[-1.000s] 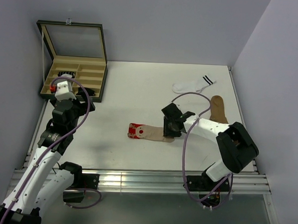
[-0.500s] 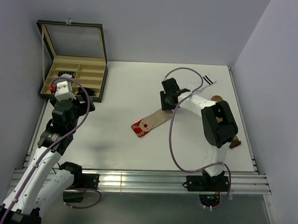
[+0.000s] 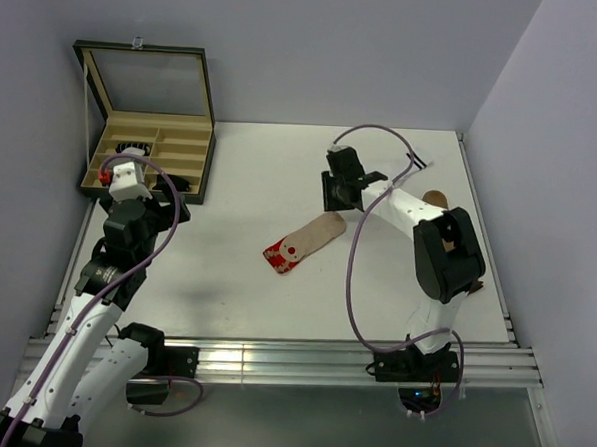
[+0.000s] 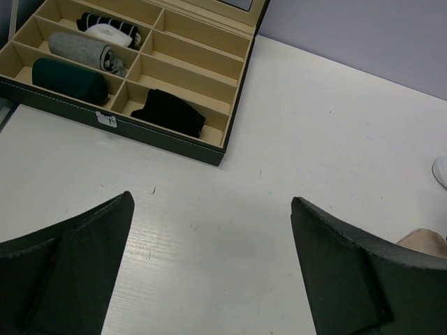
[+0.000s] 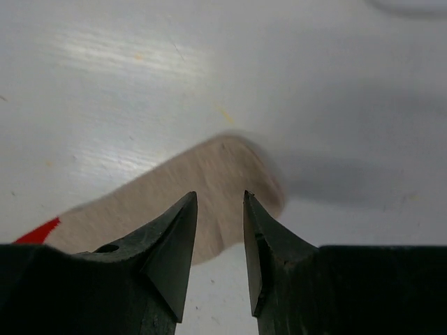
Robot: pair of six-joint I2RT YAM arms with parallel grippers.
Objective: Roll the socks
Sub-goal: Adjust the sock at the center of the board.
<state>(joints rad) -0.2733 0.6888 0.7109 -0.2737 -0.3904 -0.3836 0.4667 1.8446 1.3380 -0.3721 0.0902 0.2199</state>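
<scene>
Right gripper (image 5: 220,195), jaws barely apart and empty, hovers over the beige sock (image 5: 209,167) toe. The sock stretches diagonally back toward the arm bases, red cuff (image 3: 280,255) farthest out.

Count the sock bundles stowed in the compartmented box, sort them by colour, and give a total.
Black-and-white striped rolled sock bundle: 1
Grey rolled fabric sock bundle: 1
Dark green rolled fabric sock bundle: 1
Plain black folded sock bundle: 1
Total: 4, each in its own compartment of the dark, beige-lined box.
</scene>
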